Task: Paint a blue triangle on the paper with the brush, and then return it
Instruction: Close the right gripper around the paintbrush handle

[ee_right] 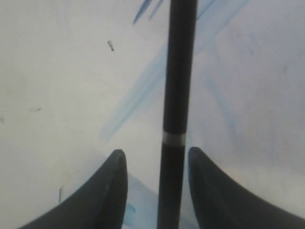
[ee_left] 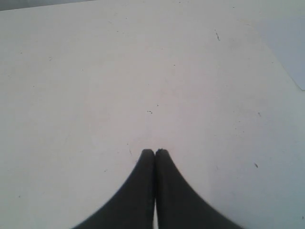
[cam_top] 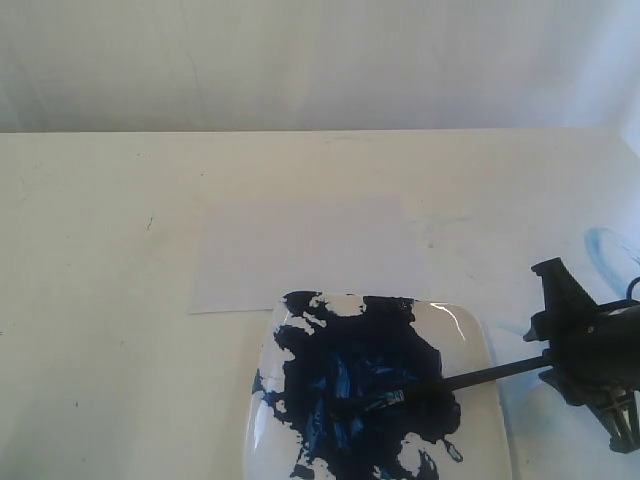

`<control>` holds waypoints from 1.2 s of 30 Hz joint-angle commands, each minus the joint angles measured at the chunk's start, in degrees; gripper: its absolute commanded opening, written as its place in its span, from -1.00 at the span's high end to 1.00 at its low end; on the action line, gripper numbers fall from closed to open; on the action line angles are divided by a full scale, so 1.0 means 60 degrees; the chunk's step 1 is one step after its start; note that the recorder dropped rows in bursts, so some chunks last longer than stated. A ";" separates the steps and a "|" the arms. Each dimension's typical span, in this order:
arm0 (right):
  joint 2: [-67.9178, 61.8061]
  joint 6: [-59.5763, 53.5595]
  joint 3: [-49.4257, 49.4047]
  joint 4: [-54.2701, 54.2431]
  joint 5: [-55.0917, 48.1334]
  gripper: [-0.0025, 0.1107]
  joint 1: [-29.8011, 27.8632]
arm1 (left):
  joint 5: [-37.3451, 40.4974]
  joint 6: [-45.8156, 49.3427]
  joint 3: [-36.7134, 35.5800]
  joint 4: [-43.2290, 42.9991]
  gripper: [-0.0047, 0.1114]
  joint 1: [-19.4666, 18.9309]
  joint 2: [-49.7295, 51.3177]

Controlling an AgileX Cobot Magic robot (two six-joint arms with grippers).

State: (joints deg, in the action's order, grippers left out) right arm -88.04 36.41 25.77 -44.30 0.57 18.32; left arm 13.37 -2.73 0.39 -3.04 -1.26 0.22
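1. In the exterior view, a plain white sheet of paper (cam_top: 300,250) is seen lying flat on the cream bench (cam_top: 100,330). Its near edge meets the far rim of a glossy white plate (cam_top: 470,322).
2. Most of the plate is covered by a broad dark-blue paint smear (cam_top: 350,370). The brush (cam_top: 485,374) is laid with its bristle tip in the paint. Its black handle runs out over the plate's right rim to the right end effector (cam_top: 580,355).
3. Only the right wrist view shows the grip up close. The handle passes between the two fingers (ee_right: 114,191) with a strip of bench visible on either side. The jaws are partly open and nothing is clamped. A narrow silver band (ee_right: 172,138) is seen across the handle.
4. Pale-blue stains (cam_top: 608,245) are seen on the bench beyond the right end effector. In the right wrist view they appear as long faint streaks under the handle.
5. The left end effector (ee_left: 155,151) appears only in the left wrist view. Its fingertips are pressed together, nothing is held, and it is over bare bench. A corner of the paper shows at the edge of that view.
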 commanded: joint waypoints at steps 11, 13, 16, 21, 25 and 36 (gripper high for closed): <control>-0.0011 -0.0031 0.0070 0.0034 0.0129 0.29 0.0019 | -0.0020 0.0001 -0.0064 -0.0043 0.92 0.0059 -0.0037; -0.0011 0.0053 0.0070 0.0034 0.0129 0.34 0.0019 | -0.0020 0.0001 -0.0064 -0.0043 0.92 0.0059 -0.0037; -0.0011 0.0181 0.0070 0.0034 0.0129 0.41 0.0019 | -0.0020 0.0001 -0.0064 -0.0043 0.92 0.0059 -0.0037; -0.0103 0.0203 0.0070 0.0034 0.0129 0.42 0.0019 | -0.0020 0.0001 -0.0064 -0.0043 0.92 0.0059 -0.0037; -0.0275 0.0220 0.0070 0.0034 0.0108 0.42 0.0019 | -0.0020 0.0001 -0.0064 -0.0043 0.92 0.0059 -0.0037; -0.0297 0.0300 0.0070 0.0034 0.0268 0.49 0.0019 | -0.0020 0.0001 -0.0064 -0.0043 0.92 0.0059 -0.0037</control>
State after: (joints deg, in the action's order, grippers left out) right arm -89.69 37.92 25.85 -44.30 1.60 18.32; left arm 13.37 -2.73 0.39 -3.04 -1.26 0.22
